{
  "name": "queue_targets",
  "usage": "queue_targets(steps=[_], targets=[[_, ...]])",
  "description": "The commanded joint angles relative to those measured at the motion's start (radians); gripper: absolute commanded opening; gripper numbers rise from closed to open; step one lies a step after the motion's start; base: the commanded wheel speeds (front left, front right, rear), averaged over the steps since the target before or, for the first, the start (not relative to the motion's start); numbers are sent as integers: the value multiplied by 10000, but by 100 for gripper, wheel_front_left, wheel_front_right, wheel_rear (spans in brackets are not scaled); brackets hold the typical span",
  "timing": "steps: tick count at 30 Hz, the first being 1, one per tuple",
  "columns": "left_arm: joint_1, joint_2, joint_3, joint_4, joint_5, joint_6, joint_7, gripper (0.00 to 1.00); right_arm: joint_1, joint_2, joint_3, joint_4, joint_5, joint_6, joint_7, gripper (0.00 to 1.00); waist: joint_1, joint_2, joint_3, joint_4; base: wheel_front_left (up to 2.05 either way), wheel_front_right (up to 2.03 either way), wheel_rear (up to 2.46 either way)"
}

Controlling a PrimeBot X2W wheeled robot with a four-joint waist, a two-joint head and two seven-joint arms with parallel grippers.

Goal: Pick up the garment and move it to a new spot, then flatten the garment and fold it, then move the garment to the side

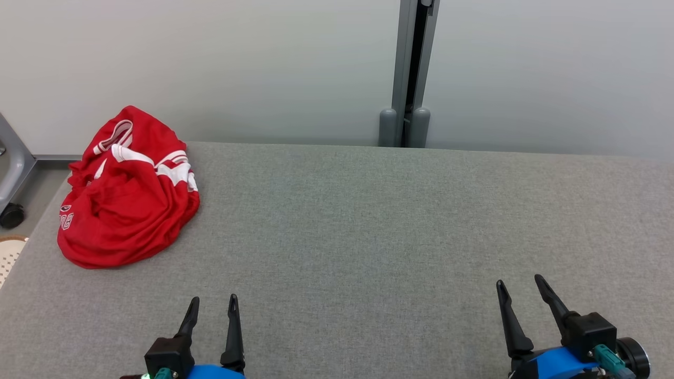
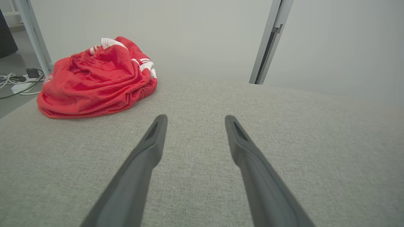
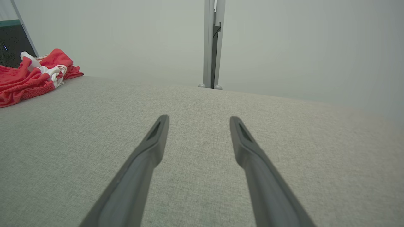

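The garment (image 1: 126,192) is a red jersey with white stripes, crumpled in a heap at the far left corner of the grey fabric table (image 1: 368,221). In the left wrist view the garment (image 2: 98,78) lies ahead and to the left; in the right wrist view the garment (image 3: 28,77) sits at the far left edge. My left gripper (image 1: 213,300) hovers open near the table's front edge, well short of the heap, with nothing between its fingers. At the front right my right gripper (image 1: 518,281) is open too and holds nothing.
A pale wall with a grey vertical post (image 1: 410,73) stands behind the table. Off the left edge are the wall's foot with a caster (image 1: 11,215), and cables (image 2: 15,83) on the floor. The table's left edge runs close by the garment.
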State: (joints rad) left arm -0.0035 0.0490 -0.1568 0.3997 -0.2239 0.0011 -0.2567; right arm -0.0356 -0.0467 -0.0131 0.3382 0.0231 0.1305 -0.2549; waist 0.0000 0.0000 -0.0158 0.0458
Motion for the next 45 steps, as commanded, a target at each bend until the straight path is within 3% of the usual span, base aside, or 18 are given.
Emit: queue_targets(steps=[1,25,29,40,45], targets=[[-24,25,-28,69,196,88,-84,100,111,-64,-35,47,-288,4,-103,100,0,0,-7,15,0,0,0],[-180,48,-106,232,91,138,-100,100,188,-63,-129,113,-214,3,-119,100,0,0,-13,257,0,0,0],[-278,56,-177,161,118,125,-99,100,308,-55,-303,97,-328,4,-115,100,0,0,-18,920,0,0,0],[-230,259,-69,-70,66,249,-91,100,160,-57,-112,39,-74,3,-115,100,0,0,-24,3730,0,0,0],[-115,352,15,-220,-28,312,-91,100,95,-60,65,84,-54,3,-113,100,0,0,4,4518,0,0,0]])
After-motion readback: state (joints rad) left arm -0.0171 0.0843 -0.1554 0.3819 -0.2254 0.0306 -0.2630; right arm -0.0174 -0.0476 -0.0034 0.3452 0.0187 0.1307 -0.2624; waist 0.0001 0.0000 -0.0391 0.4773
